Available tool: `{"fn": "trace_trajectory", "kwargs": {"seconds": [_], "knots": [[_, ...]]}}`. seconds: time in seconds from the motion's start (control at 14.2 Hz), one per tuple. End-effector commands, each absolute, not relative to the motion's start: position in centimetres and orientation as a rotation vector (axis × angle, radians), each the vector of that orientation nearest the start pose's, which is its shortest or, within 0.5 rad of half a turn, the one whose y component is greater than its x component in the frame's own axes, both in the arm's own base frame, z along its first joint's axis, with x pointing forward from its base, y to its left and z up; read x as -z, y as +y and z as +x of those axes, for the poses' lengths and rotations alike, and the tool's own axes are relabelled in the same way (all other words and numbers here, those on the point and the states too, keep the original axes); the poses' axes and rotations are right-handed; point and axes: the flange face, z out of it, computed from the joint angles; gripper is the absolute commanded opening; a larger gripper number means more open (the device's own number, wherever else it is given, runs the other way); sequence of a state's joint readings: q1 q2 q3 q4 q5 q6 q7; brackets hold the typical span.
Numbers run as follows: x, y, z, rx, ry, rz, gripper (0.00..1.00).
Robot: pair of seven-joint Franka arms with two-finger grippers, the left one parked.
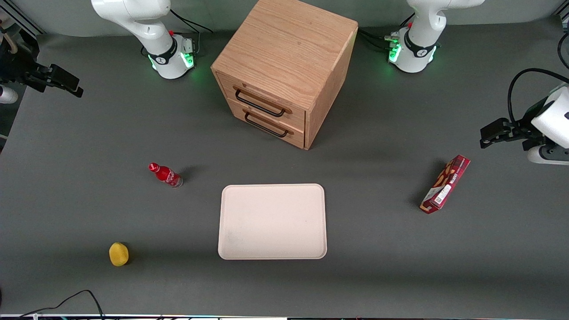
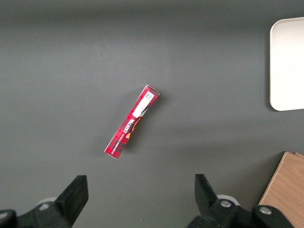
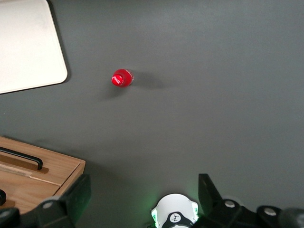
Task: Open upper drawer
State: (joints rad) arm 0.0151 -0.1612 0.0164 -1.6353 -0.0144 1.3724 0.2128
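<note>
The oak cabinet [image 1: 289, 49] stands at the table's middle, far from the front camera. Its upper drawer [image 1: 266, 94] is pushed in flush, with its black wire handle [image 1: 260, 104] across the front. The matching bottom drawer [image 1: 271, 124] sits below it, also shut. My right gripper [image 1: 73, 86] hangs above the table at the working arm's end, well apart from the cabinet, open and empty. In the right wrist view the gripper [image 3: 142, 199] has its fingers [image 3: 78, 197] spread wide, and a corner of the cabinet front [image 3: 57, 171] with a black handle [image 3: 21, 158] shows.
A cream tray [image 1: 272, 221] lies in front of the cabinet, nearer the front camera. A small red bottle [image 1: 165, 174] stands between tray and working arm's end, also in the wrist view [image 3: 121, 78]. A yellow fruit [image 1: 118, 254] lies near the front edge. A red snack box [image 1: 445, 184] lies toward the parked arm's end.
</note>
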Motion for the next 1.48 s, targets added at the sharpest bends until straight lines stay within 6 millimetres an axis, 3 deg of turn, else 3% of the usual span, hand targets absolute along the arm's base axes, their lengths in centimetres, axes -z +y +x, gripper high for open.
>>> {"fn": "trace_trajectory", "kwargs": {"seconds": [0.0,0.56,0.77,0.91,0.98,1.05,1.27,1.41], "knots": [[-66.6,1.1,48.2,-0.152,0.27,-3.173,1.0],[-66.4,0.7,48.3,-0.171,0.281,-3.154,1.0],[-68.0,2.2,47.6,-0.2,-0.013,-3.148,1.0],[-68.7,3.1,48.7,-0.17,-0.344,-3.043,1.0],[-69.0,3.8,49.3,-0.15,-0.429,-3.0,1.0],[-69.2,4.9,49.6,-0.152,-0.474,-2.983,1.0],[-67.7,13.1,50.1,-0.206,-0.879,-2.872,1.0],[-65.7,16.4,50.6,-0.244,-1.058,-2.721,1.0]]}}
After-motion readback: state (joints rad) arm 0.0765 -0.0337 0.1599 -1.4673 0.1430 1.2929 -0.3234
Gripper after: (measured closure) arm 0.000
